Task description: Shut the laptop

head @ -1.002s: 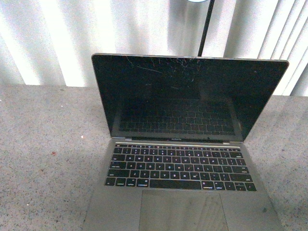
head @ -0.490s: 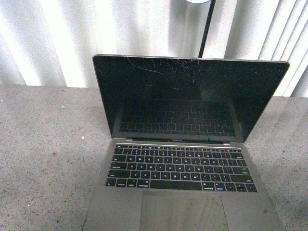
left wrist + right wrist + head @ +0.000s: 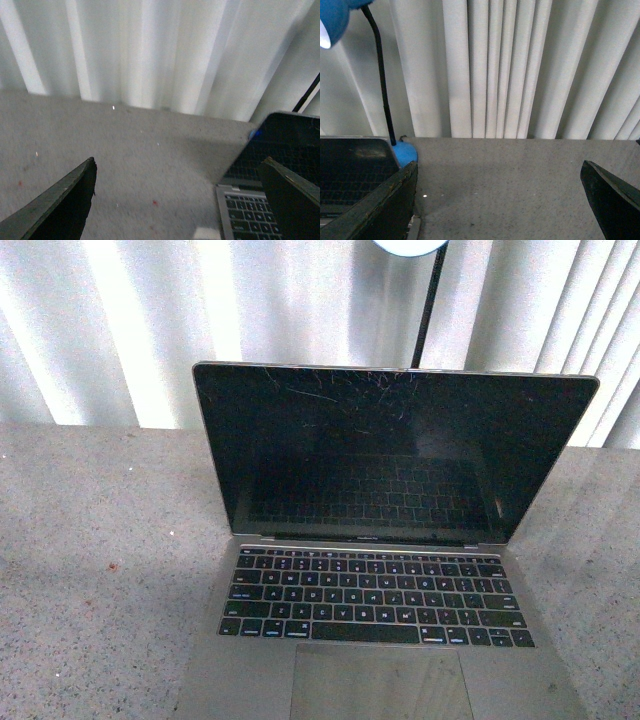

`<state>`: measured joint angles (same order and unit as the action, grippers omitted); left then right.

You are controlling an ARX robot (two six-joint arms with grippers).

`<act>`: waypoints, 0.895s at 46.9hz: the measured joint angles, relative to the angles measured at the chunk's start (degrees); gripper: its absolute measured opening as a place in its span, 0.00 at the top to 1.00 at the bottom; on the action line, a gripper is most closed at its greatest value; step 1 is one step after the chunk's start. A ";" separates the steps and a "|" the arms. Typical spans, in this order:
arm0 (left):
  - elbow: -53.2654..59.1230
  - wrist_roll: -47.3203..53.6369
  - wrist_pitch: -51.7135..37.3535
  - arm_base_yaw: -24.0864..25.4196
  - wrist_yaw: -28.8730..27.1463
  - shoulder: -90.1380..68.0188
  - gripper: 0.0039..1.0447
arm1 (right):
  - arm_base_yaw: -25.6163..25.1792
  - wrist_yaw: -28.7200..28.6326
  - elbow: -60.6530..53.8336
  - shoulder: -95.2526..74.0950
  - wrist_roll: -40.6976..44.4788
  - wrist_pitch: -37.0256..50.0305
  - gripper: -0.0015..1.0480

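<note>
The silver-grey laptop stands open on the grey speckled table, its scratched black screen upright and facing me, black keys and trackpad toward the near edge. Neither arm shows in the front view. My left gripper is open and empty over bare table, beside the laptop's left corner. My right gripper is open and empty over bare table, beside the laptop's right screen edge.
A blue desk lamp stands behind the laptop: black stem, blue base, blue shade. White pleated curtains close off the table's far edge. The grey table extends to both sides of the laptop.
The laptop sits slightly lower in the front view and the lamp head shows more at the top, so the view has shifted a little. The screen stays open.
</note>
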<state>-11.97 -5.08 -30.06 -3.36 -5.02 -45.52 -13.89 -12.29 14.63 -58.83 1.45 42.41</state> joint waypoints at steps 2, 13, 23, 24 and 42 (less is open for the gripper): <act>-2.25 5.16 -5.03 0.70 2.40 -5.14 0.06 | -0.61 -1.55 2.99 -3.89 3.04 0.04 0.07; -19.04 37.00 -4.46 -0.87 12.55 -23.56 0.06 | -0.57 -9.73 27.10 -20.81 26.32 -10.03 0.07; -36.50 59.45 10.38 -3.93 14.95 -34.38 0.06 | 3.04 -15.69 44.09 -28.87 47.63 -24.55 0.07; -38.95 62.36 13.25 -3.96 15.15 -35.69 0.06 | 3.54 -15.72 45.64 -29.79 49.88 -25.83 0.07; -68.04 78.75 41.33 -5.86 8.39 -49.09 0.06 | 6.80 -16.66 57.07 -37.88 79.97 -41.99 0.07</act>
<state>-80.01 73.67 11.27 -9.21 3.38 -94.61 -7.09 -28.95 71.70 -96.71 81.43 0.43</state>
